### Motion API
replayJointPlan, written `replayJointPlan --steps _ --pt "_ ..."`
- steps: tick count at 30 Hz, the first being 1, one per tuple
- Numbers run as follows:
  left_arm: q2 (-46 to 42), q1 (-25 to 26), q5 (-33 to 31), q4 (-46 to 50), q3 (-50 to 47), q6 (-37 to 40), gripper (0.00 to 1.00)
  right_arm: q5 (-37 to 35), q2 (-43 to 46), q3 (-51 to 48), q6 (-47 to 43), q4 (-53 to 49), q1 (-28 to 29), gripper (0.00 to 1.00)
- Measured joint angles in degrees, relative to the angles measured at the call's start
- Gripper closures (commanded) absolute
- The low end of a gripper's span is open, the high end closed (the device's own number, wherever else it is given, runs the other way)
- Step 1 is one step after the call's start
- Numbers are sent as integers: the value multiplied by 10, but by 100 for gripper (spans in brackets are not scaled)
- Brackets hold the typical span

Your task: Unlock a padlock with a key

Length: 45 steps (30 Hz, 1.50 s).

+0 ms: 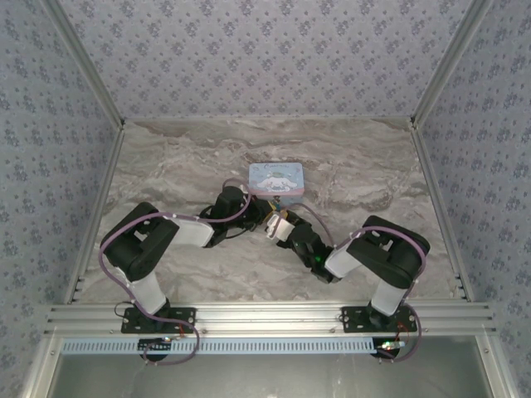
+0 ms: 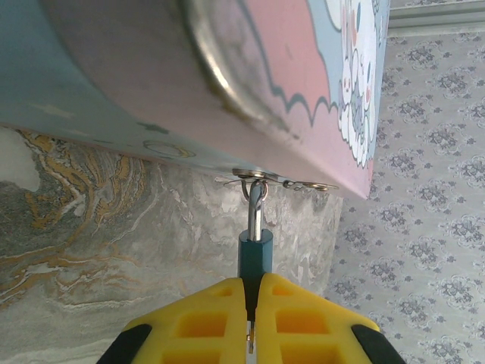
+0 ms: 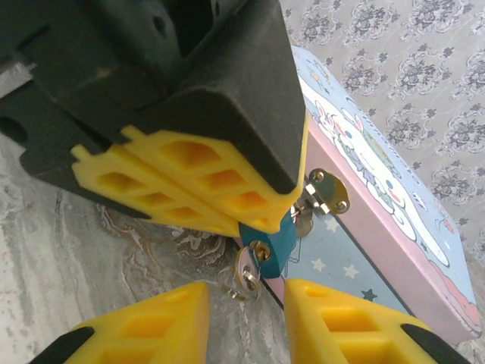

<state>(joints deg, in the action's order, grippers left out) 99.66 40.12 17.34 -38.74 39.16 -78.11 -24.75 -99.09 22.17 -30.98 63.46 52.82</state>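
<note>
floral grey-blue walls (image 1: pixel 265 50) enclose a marbled tabletop (image 1: pixel 166 166) (evenly lit).

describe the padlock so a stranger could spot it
Find the light-blue cartoon tin near the middle of the marble table. The padlock hangs from its clasp, pinched by the left gripper. It is tiny, teal-blue, with a thin metal shackle.

padlock (image 2: pixel 254 254) on the latch (image 3: pixel 327 189) of the tin (image 2: pixel 151 76), between fingers (image 2: pixel 204 322) of the left hand (image 2: pixel 251 292); right hand (image 3: pixel 246 318) just beside
</note>
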Motion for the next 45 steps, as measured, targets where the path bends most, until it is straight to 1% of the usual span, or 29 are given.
replayJointPlan --steps 3,7,12,17,22,27,37,45 --pt "0 0 0 0 0 0 93 -2 -3 8 -1 2 0 71" --pt "0 0 0 0 0 0 93 -4 -6 16 -2 2 0 76" --pt "0 0 0 -2 0 0 93 -6 -15 19 -1 5 0 90" --pt "0 0 -2 -2 0 -2 93 -9 -17 19 1 7 1 100" --pt "0 -1 -2 -2 0 -5 93 -10 -19 22 11 7 0 100" --pt "0 -2 -4 -4 0 -7 93 -9 -19 23 42 7 -2 100" --pt "0 -3 -11 -7 0 -9 93 25 -21 26 172 11 -19 100" --pt "2 -4 -17 -14 0 -11 93 30 -24 33 234 9 -23 100"
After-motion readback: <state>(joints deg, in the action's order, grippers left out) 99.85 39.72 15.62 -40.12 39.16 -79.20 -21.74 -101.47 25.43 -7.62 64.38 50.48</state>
